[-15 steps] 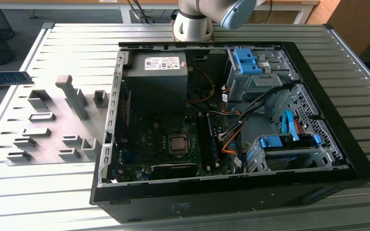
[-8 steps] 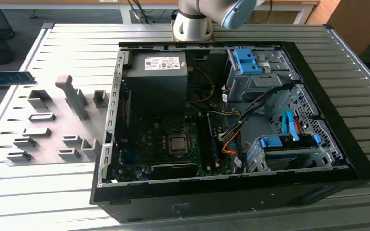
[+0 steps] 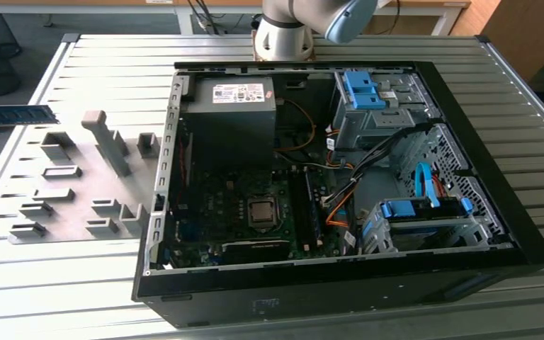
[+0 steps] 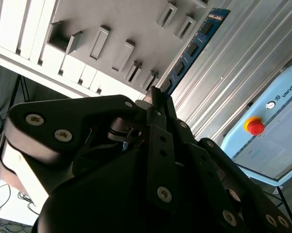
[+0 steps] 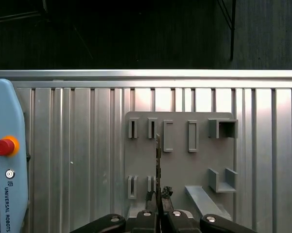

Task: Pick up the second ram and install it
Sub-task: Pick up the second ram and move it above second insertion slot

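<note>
Gripper (image 4: 158,99) clamped on second ram (image 4: 194,43) at one end, held clear of gray holder plate (image 5: 180,160) slots (prob. leaving long edges free for seating).

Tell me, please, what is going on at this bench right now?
The arm's gripper has its fingers shut on the second ram, holding it in the air above the gray holder plate on the slatted table. The open computer case sits to the exterior view's right of that plate, and the ram is not yet in it.
</note>
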You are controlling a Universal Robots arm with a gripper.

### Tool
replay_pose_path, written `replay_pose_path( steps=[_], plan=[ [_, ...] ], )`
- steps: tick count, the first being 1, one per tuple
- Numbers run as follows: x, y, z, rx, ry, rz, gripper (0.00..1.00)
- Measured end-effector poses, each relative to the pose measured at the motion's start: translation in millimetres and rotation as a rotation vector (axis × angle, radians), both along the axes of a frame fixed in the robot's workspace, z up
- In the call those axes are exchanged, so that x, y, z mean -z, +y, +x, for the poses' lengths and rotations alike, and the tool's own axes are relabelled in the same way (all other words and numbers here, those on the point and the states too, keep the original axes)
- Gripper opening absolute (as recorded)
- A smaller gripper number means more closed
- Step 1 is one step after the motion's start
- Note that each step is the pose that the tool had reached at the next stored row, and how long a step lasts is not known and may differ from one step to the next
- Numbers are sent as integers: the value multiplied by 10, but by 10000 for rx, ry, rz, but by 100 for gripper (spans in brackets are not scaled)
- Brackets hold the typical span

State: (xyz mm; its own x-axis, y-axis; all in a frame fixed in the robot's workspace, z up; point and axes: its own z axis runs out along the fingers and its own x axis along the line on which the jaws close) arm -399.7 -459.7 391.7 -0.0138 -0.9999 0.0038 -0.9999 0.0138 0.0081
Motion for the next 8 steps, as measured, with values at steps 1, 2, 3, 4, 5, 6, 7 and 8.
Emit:
replay_pose_path(
  steps=[1,2,3,4,5,6,7,8],
  plan=[
    [-1,0,0,1,1,0,15],
    [-7,0,0,2,2,-1,15],
    [-19,0,2,1,3,-2,15],
    [-33,0,2,0,2,-1,15],
    [-51,0,2,0,1,0,15],
    [-68,0,2,0,1,-1,15],
    [-74,0,2,0,1,0,15],
    [-74,0,2,0,0,1,15]
  ],
)
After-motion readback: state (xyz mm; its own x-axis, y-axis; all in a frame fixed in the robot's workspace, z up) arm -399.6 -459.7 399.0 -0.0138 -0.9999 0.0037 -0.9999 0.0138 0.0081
